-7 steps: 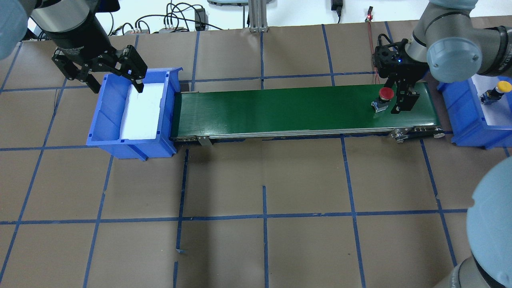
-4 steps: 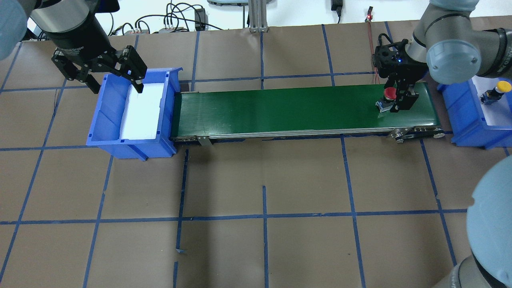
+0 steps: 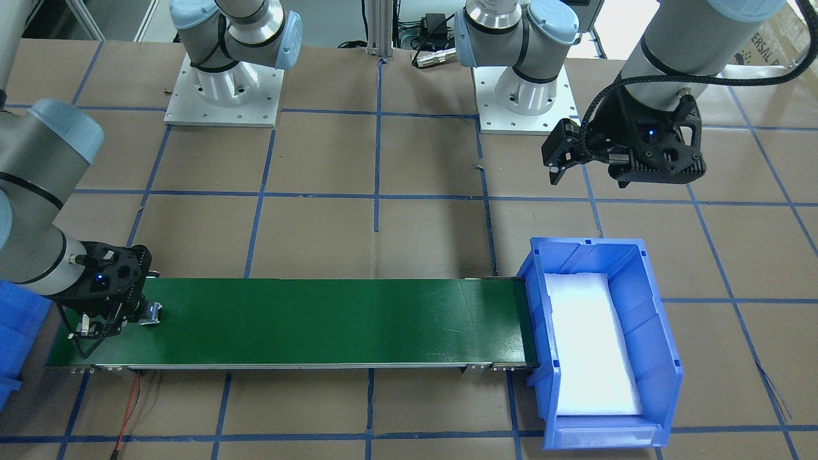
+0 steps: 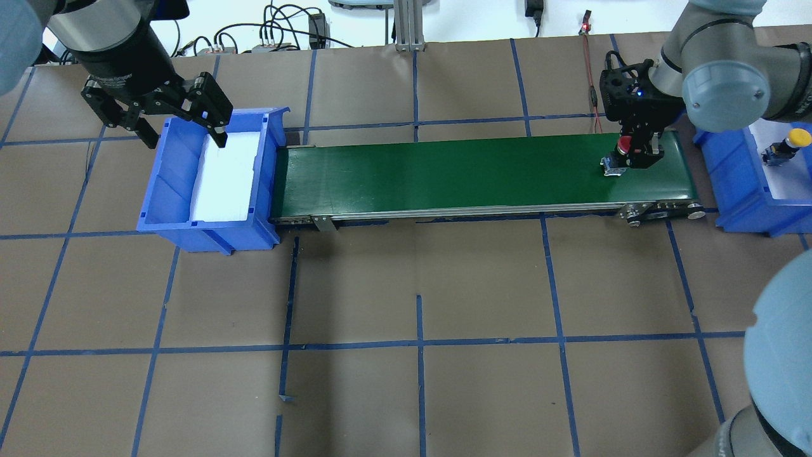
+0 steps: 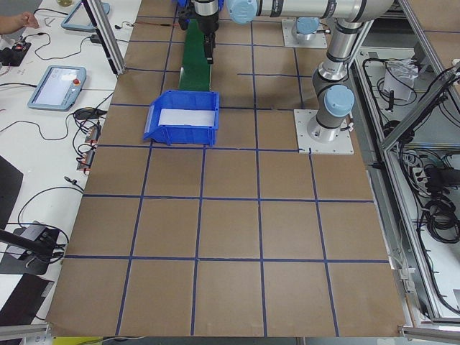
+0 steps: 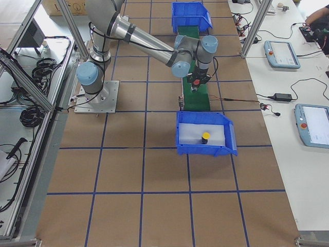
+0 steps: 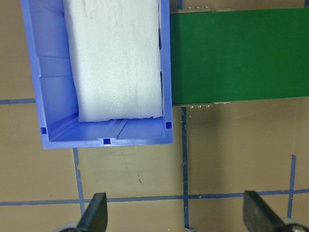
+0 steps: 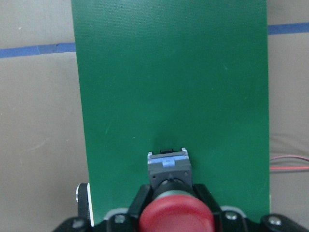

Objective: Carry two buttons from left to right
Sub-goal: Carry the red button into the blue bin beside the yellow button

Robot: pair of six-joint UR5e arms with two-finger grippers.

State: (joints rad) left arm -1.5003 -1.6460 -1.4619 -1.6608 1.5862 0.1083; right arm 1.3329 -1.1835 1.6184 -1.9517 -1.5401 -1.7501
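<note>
The red button (image 4: 624, 145) stands on the right end of the green conveyor belt (image 4: 444, 171). My right gripper (image 4: 633, 158) is shut on it, one finger on each side of its neck. The right wrist view shows its red cap (image 8: 176, 217) and grey-blue base touching the belt (image 8: 169, 96). The yellow button (image 4: 790, 143) lies on white foam in the right blue bin (image 4: 736, 184) and also shows in the exterior right view (image 6: 205, 137). My left gripper (image 4: 186, 136) is open and empty above the far-left rim of the left blue bin (image 4: 171, 190).
The left bin (image 7: 48, 72) holds only a white foam pad (image 7: 116, 58). The belt runs between the two bins. Cables and a metal post (image 4: 406, 25) stand at the table's far edge. A red wire (image 8: 289, 162) lies beside the belt.
My right gripper has lowered over the red button and closed from open to shut on it. The button has shifted slightly right. The left arm has not moved.
</note>
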